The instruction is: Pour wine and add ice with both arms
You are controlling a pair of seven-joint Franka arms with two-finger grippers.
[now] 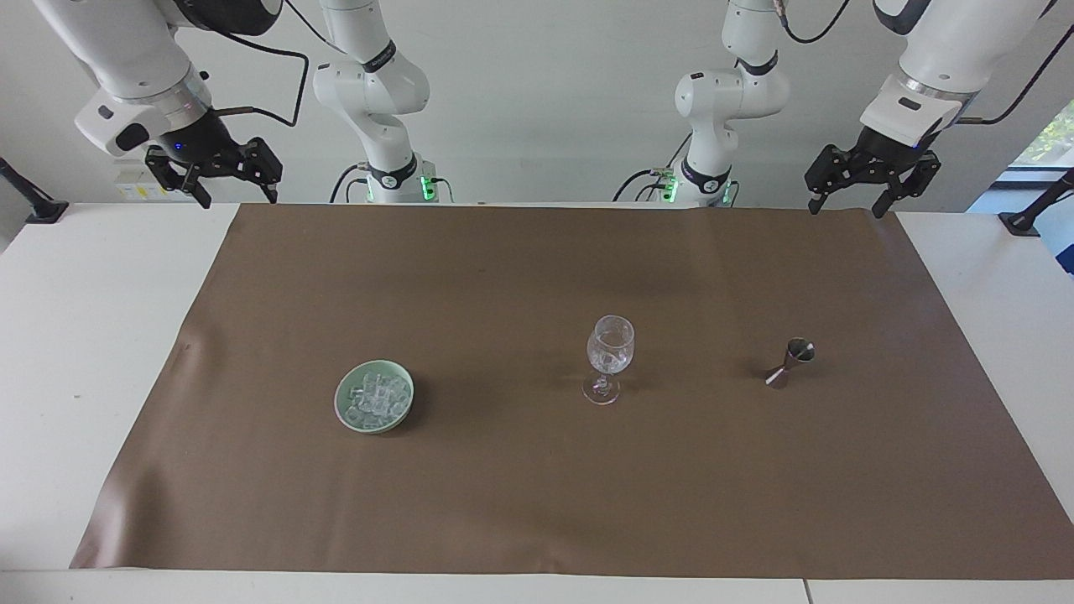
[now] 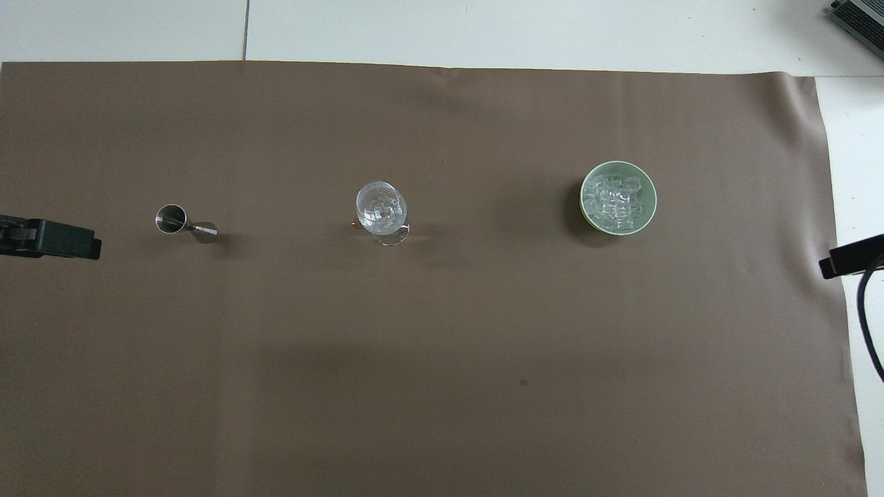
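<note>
A clear wine glass (image 1: pixel 610 356) (image 2: pixel 381 207) stands upright mid-mat. The ice (image 1: pixel 375 396) (image 2: pixel 617 199) is heaped in a pale green bowl (image 1: pixel 344 401) (image 2: pixel 585 207) toward the right arm's end. A small steel jigger (image 1: pixel 790 362) (image 2: pixel 181 222) stands toward the left arm's end. No wine shows in either view. My right gripper (image 1: pixel 237 200) (image 2: pixel 851 257) hangs open and empty by the middle of the mat's right end. My left gripper (image 1: pixel 845 210) (image 2: pixel 55 239) hangs open and empty over the middle of the mat's left end. Both are well clear of all three objects.
A brown mat (image 1: pixel 503 503) covers most of the white table (image 1: pixel 75 352). Two more white arms (image 1: pixel 377 92) stand at the robots' edge of the table. Black clamps (image 1: pixel 33 205) sit at both table ends.
</note>
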